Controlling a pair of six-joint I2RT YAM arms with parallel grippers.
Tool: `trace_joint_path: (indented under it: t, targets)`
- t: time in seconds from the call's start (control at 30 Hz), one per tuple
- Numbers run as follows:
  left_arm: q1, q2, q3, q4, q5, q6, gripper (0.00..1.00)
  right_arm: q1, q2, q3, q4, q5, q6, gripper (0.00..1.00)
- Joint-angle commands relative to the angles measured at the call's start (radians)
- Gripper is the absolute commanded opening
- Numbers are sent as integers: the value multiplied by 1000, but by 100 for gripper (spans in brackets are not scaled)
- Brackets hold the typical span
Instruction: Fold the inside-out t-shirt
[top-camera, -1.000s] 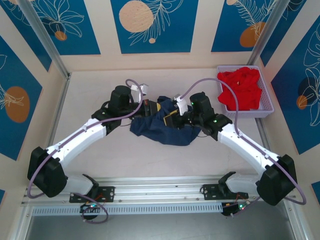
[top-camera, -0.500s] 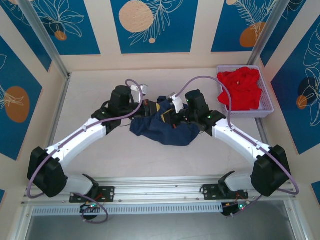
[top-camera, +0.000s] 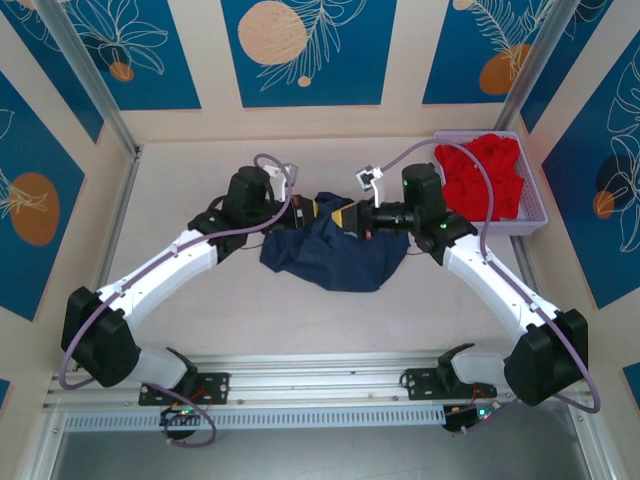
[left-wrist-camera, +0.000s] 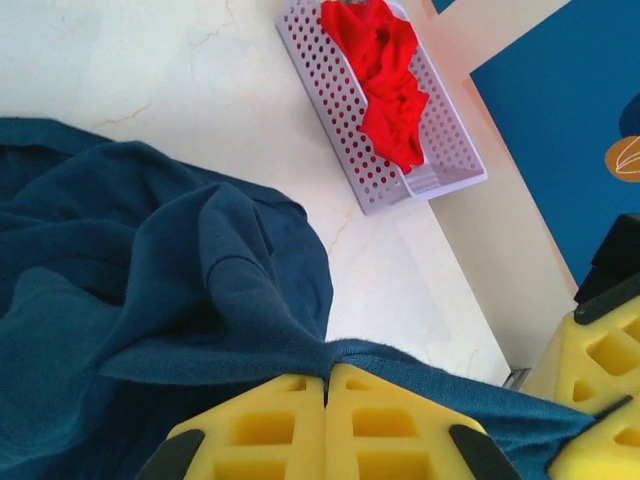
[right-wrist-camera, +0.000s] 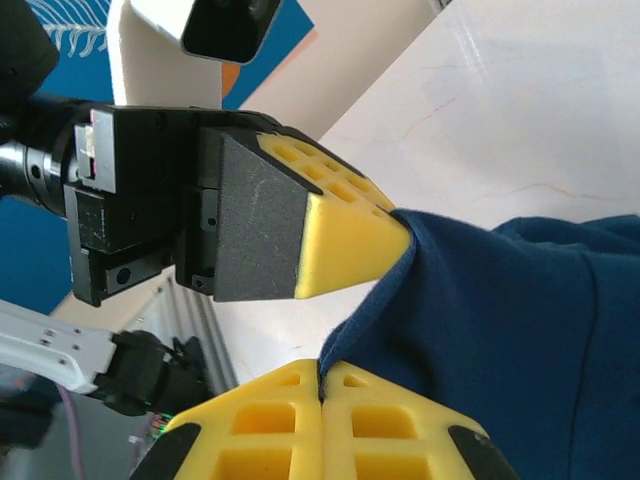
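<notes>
**Inspector:** State of the left jaws?

**Operator:** I see the left gripper with its yellow pads pressed together, clamped on a raised fold of the inside-out t-shirt.

**Inspector:** And the right?

**Operator:** The right gripper is likewise closed, pinching the navy edge. Its tip is just beside the left one's, and the two are nearly touching.

**Inspector:** Location of the garment?

**Operator:** I find it crumpled in a heap about the middle of the desk. Its far edge is held up between the two arms, and the rest lies on the surface. A lilac basket holding a red garment sits at the far right corner, well apart.
</notes>
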Motion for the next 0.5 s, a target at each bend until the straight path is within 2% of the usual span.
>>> trace_joint_path:
  t: [0.0,0.23,0.37,0.47]
  targets:
    - [16,14,21,-26,-75,40,0,-23,-17,38,38,-120,94,0]
    - [18,11,25,-54,-85,134,0,-54,16,70,126,-229,294,0]
    - [18,-21,-13,-31,-29,203,26,-70,29,74,158,-209,399,0]
    - [18,-70,-96,20,20,242,39,-77,38,66,205,-200,482,0]
